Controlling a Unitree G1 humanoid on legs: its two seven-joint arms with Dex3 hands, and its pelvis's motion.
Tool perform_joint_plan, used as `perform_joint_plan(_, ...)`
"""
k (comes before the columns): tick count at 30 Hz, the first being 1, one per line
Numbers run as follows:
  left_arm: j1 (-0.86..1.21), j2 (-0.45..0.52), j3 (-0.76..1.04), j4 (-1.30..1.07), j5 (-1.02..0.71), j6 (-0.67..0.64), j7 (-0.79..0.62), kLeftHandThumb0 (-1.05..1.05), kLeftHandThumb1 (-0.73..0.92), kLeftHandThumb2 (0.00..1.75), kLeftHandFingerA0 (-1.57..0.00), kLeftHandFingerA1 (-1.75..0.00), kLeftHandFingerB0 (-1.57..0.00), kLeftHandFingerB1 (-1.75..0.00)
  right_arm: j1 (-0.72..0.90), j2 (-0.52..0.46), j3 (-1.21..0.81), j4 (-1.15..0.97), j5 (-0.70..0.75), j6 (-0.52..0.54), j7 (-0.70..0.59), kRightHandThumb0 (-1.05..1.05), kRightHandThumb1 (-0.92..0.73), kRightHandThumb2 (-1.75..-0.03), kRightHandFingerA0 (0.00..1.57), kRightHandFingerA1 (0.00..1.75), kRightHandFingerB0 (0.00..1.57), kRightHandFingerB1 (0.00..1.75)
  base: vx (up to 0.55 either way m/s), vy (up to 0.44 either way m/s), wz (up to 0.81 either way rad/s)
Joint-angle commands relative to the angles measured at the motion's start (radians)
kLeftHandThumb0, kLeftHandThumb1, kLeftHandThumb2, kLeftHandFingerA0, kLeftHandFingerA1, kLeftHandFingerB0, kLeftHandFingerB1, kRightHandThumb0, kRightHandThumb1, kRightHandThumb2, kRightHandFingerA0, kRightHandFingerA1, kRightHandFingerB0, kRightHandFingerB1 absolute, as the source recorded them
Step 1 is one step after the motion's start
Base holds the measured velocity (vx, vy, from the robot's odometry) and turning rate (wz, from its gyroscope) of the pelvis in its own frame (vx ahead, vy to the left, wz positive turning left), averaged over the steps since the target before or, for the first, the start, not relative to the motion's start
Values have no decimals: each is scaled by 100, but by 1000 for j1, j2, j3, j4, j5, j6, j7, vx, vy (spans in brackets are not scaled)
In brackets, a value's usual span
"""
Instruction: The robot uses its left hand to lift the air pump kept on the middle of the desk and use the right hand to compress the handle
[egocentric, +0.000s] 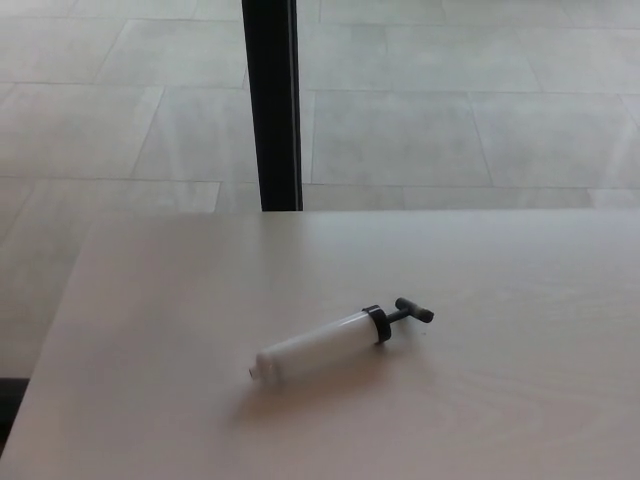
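Observation:
A small air pump (325, 345) lies on its side on the pale wooden desk (500, 290), near the middle. Its white barrel points toward the lower left. A black collar and a black T-handle (412, 311) stick out at the upper right, the handle drawn out a little. Neither of my hands shows in the head view.
A black vertical post (271, 104) stands just behind the desk's far edge. Grey floor tiles (450, 100) lie beyond it. The desk's left edge (55, 320) runs diagonally down the picture's left.

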Motion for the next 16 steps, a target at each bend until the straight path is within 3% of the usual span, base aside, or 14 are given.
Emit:
perform_joint_plan(1,196,124,366,634,-378,-282,-20,-80,67,61,-27,-41,-30,-31,271,-224,-404,497,97,-430,-64,-38,-50,-113,4,58,0,53,0,0,0)
perform_joint_plan(2,196,123,362,651,-377,-284,-15,-80,67,61,-27,-41,-30,-31,278,-211,-412,505,109,-433,-60,-38,-50,-113,4,58,0,53,0,0,0)
perform_joint_plan(3,194,121,365,670,-380,-273,1,-82,53,93,-33,-55,-23,-41,283,-191,-419,503,118,-434,-61,-86,-92,-74,8,80,7,54,0,0,0)
perform_joint_plan(4,195,105,363,695,-382,-262,5,-79,55,67,-35,-52,-30,-36,287,-154,-415,536,128,-458,-83,-90,-92,-74,13,89,7,57,0,0,0)
perform_joint_plan(6,196,101,361,712,-384,-264,2,-79,55,67,-35,-52,-30,-36,286,-144,-412,560,130,-475,-89,-90,-92,-74,13,89,7,57,0,0,0)
perform_joint_plan(7,209,82,319,734,-345,-288,19,-77,67,59,-39,-43,-32,-31,283,-113,-410,601,146,-535,-74,-91,-92,-74,6,84,5,61,0,0,0)
perform_joint_plan(8,213,69,301,753,-328,-291,33,-81,58,68,-37,-46,-28,-35,281,-89,-408,624,155,-571,-63,-40,-49,-113,5,59,2,55,0,0,0)
perform_joint_plan(9,216,44,289,790,-319,-273,56,-79,54,86,-29,-50,-23,-42,265,-35,-421,629,186,-565,-61,-83,-92,-75,0,84,3,64,0,0,0)
perform_joint_plan(10,220,33,279,806,-314,-265,61,-77,67,61,-32,-42,-25,-30,255,-14,-420,640,191,-550,-79,-90,-92,-72,7,87,4,62,0,0,0)
perform_joint_plan(11,222,30,272,815,-311,-260,62,-77,67,61,-32,-42,-25,-30,251,-9,-410,655,182,-544,-99,-90,-92,-72,7,87,4,62,0,0,0)
perform_joint_plan(12,221,19,264,824,-307,-248,75,-75,55,85,-25,-48,-20,-41,238,8,-414,682,187,-566,-117,-86,-92,-76,5,107,9,79,0,0,0)
perform_joint_plan(13,224,5,264,827,-311,-243,79,-68,66,60,-30,-40,-25,-31,239,14,-414,704,197,-565,-90,-89,-92,-80,0,101,3,74,0,0,0)
perform_joint_plan(14,229,-9,264,831,-315,-229,85,-65,67,60,-31,-40,-29,-31,230,25,-420,724,209,-557,-92,-93,-92,-76,15,87,8,67,0,0,0)
perform_joint_plan(16,242,-22,249,830,-304,-207,84,-67,69,62,-31,-41,-27,-32,218,46,-429,740,221,-536,-111,-96,-92,-78,15,92,4,67,0,0,0)
